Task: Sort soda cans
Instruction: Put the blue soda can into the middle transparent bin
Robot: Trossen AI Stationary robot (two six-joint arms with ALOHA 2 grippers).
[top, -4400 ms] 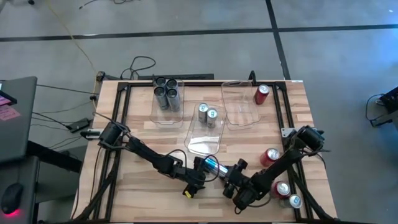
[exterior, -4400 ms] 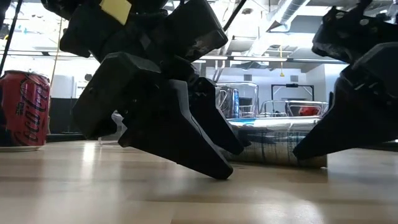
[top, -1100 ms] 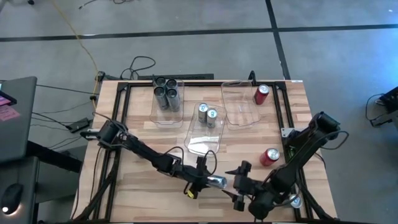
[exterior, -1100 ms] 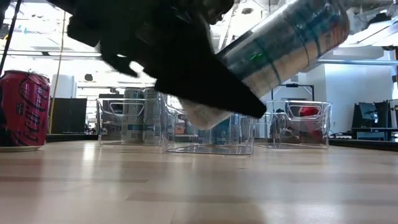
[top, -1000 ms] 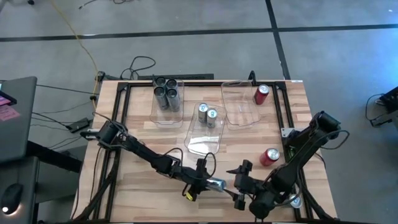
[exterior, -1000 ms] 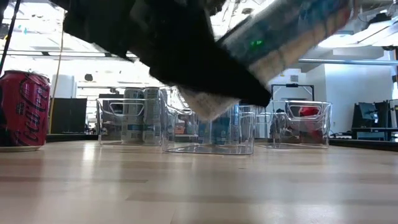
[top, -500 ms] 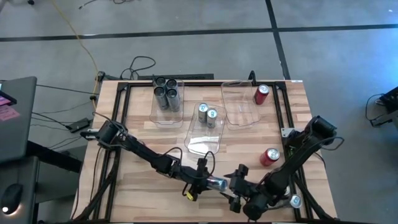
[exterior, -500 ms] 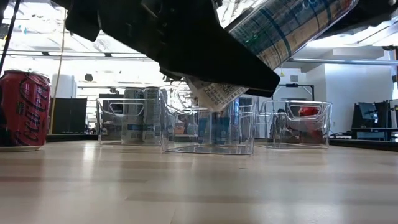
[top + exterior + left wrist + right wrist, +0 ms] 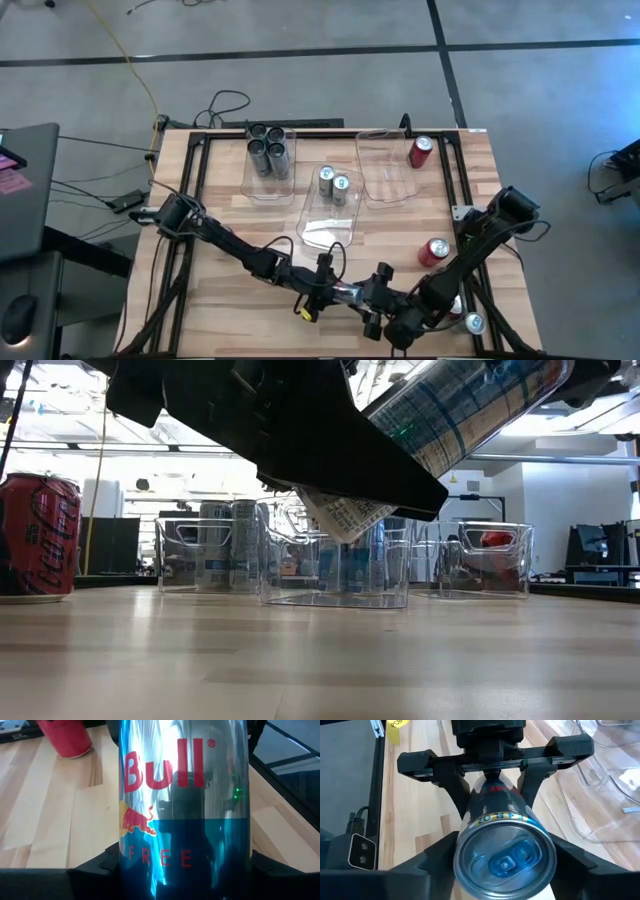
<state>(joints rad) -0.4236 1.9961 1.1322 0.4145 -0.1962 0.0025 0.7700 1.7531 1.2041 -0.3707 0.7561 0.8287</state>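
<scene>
Silver-blue Red Bull can mid-air near counter front edge, left tool pinching it, right tool spread round its top end. Bins: four dark-grey cans, two silver-blue cans, one red can. Bare wood underneath.

Silver-blue can fills view; red can behind.
</scene>
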